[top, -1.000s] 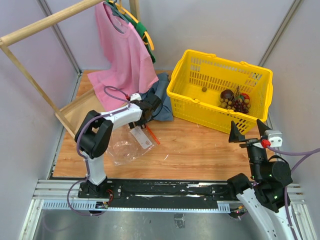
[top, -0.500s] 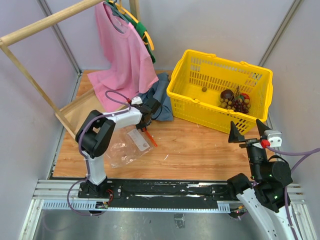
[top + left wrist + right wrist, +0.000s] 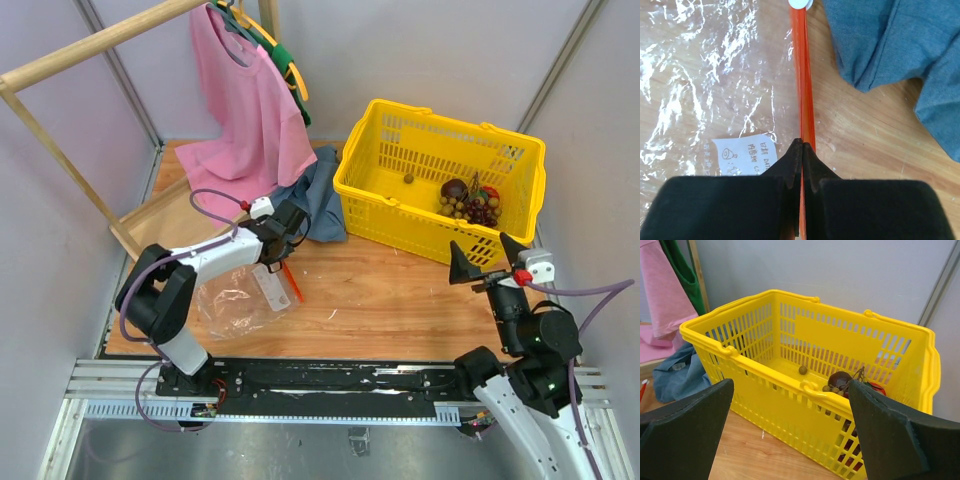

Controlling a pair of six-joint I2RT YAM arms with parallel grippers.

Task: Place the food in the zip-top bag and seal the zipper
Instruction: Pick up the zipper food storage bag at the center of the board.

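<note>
Looking down at a wooden worktop (image 3: 400, 300) carrying pretty much everything. Seeing a tall wooden frame (image 3: 60, 65) at the back left with a pink shirt (image 3: 245, 110) hanging off it. Spotting a yellow basket (image 3: 400, 215) at the back right.

Watching the left arm (image 3: 200, 255) reaching forward from its base, elbow bent, wrist dropped low. Noticing the right arm (image 3: 530, 340) folded up over its own base, with the right end effector (image 3: 486, 258) raised, spread wide, gripping nothing and facing the basket.

Seeing a blue-grey cloth (image 3: 318, 195) bunched just beside the basket's left wall. Finding the zip-top bag (image 3: 235, 300) lying flat and crinkly at the front left, well apart from the basket.

Catching the left end effector (image 3: 802, 150) pinched tight on the zipper (image 3: 803, 75). Following that thin red-orange strip straight away from the fingertips to a white bit (image 3: 800, 3) at its far end, near the cloth.

Trying to read the white label (image 3: 745, 155) on the bag. Making out a little doodle and something like "DATE" printed sideways, rest too blurry.

Spotting the food (image 3: 468, 203) sitting in the basket's right end: dark purple grape bunch (image 3: 483, 213), tan-yellow cluster (image 3: 455, 207) and red fruit (image 3: 490, 192). Also seeing one small brown ball (image 3: 408, 180) lying apart on the basket floor.
</note>
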